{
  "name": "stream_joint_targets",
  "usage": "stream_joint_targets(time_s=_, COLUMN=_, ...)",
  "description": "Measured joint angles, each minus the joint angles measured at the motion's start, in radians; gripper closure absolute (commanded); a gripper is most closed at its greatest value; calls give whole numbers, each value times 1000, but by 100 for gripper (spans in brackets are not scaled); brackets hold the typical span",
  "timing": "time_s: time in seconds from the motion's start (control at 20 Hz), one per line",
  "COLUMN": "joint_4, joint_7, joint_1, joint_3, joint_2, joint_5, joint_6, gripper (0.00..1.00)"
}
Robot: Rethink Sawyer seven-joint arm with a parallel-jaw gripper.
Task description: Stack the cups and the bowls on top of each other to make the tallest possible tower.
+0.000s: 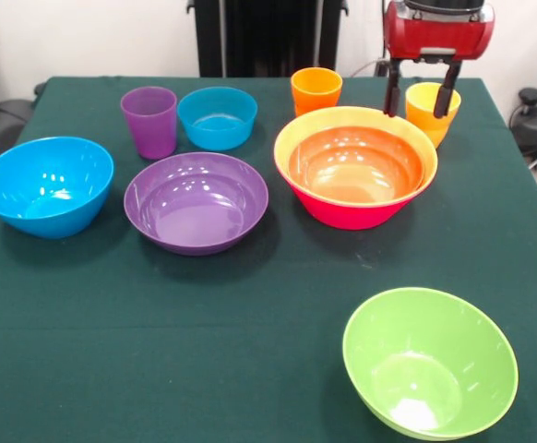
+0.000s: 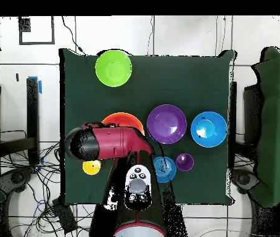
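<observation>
Front view: my claw [image 1: 423, 100] hangs at the upper right of the frame, its two dark fingers spread apart, both well above the pink bowl's edge.
Claw state: open, it holds nothing; I cannot tell if a finger touches the yellow cup.
Tower: pink bowl [image 1: 342, 210] with an orange bowl [image 1: 356, 166] nested inside, just in front of the yellow cup.
Others: orange cup [image 1: 316, 89], purple cup [image 1: 149, 121], small blue bowl [image 1: 217, 117], big blue bowl [image 1: 45, 185], purple bowl [image 1: 196, 202], green bowl [image 1: 429, 362], all apart on the green cloth [image 1: 250, 314].
Step, my judgement: go lower, centre the nested bowls' wall between fingers, close gently.
Material: glossy smooth plastic, tapered walls; it may slip upward from a hard squeeze.
</observation>
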Motion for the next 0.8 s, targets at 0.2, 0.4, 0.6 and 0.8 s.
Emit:
stream_joint_targets(time_s=0.2, joint_4=-5, joint_7=0, joint_1=0, joint_3=-2, joint_2=1, joint_5=0, joint_6=0, gripper=0)
stream_joint_targets(time_s=0.4, joint_4=-17, joint_7=0, joint_1=0, joint_3=-6, joint_2=14, joint_5=0, joint_6=0, gripper=0)
stream_joint_targets(time_s=0.6, joint_4=-57, joint_7=0, joint_1=0, joint_3=-16, joint_2=44, joint_5=0, joint_6=20, gripper=0)
stream_joint_targets(time_s=0.8, joint_4=-157, joint_7=0, joint_1=-8, joint_3=-25, joint_2=86, joint_5=-1, joint_6=130, gripper=0)
